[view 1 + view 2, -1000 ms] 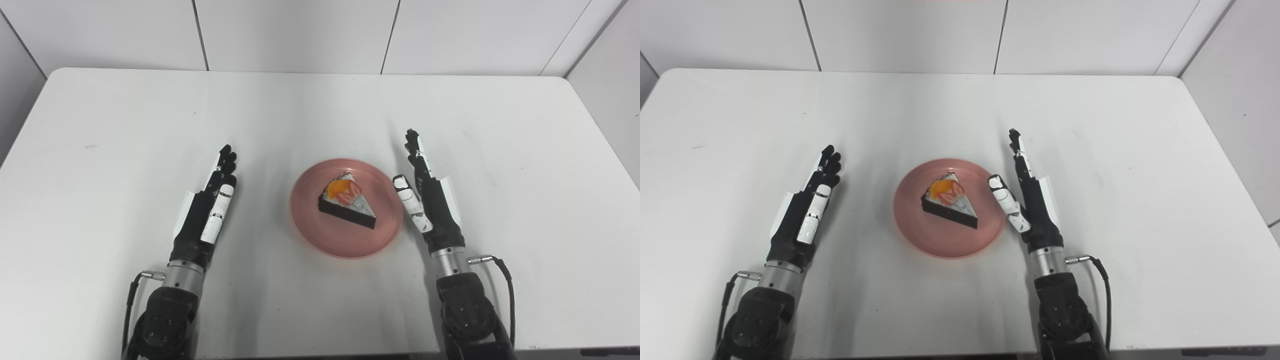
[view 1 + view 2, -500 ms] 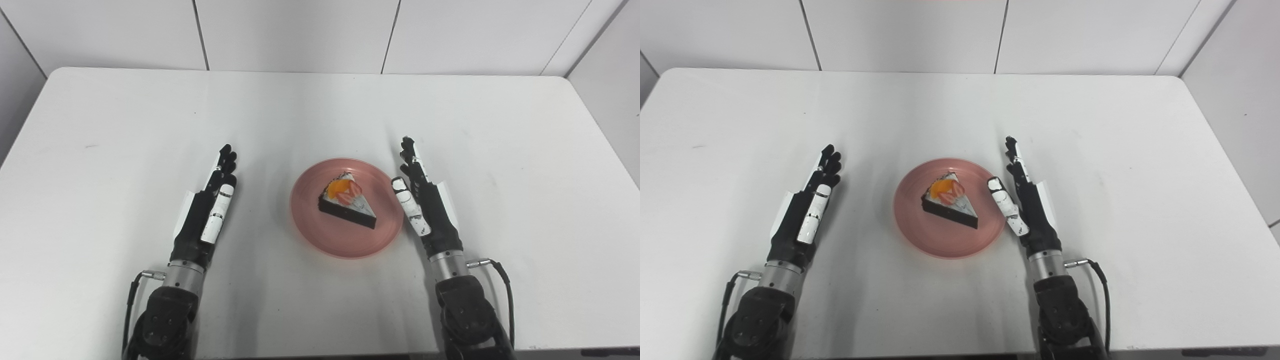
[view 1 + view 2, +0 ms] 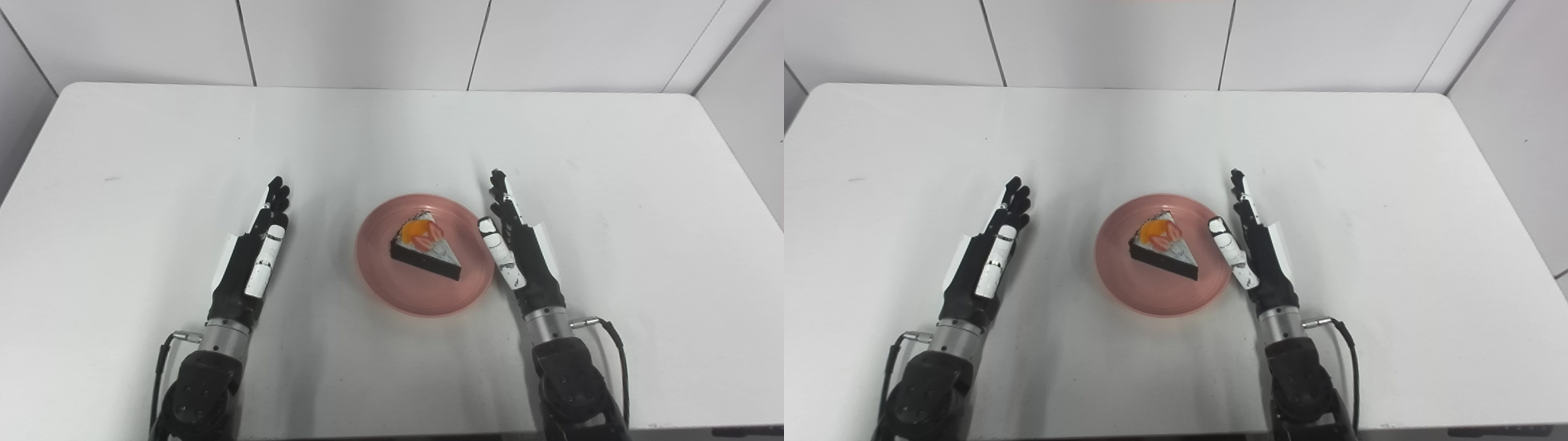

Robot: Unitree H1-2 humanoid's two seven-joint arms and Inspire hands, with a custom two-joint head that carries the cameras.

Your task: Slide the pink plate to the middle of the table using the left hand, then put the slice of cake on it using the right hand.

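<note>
A pink plate (image 3: 380, 278) lies near the middle of the white table. A slice of dark cake (image 3: 425, 247) with white icing, an orange piece and strawberry on top rests on it. My left hand (image 3: 253, 260) is open and empty, fingers straight, to the left of the plate with a gap between. My right hand (image 3: 517, 251) is open and empty, fingers straight, just beside the plate's right rim, its thumb over the rim edge.
The white table (image 3: 153, 153) stretches wide on all sides, with its front edge close to my forearms. White wall panels (image 3: 367, 37) stand behind the far edge.
My right hand has drawn back a little toward me and slightly left, closer to the plate's rim. The left hand, plate and cake have not moved.
</note>
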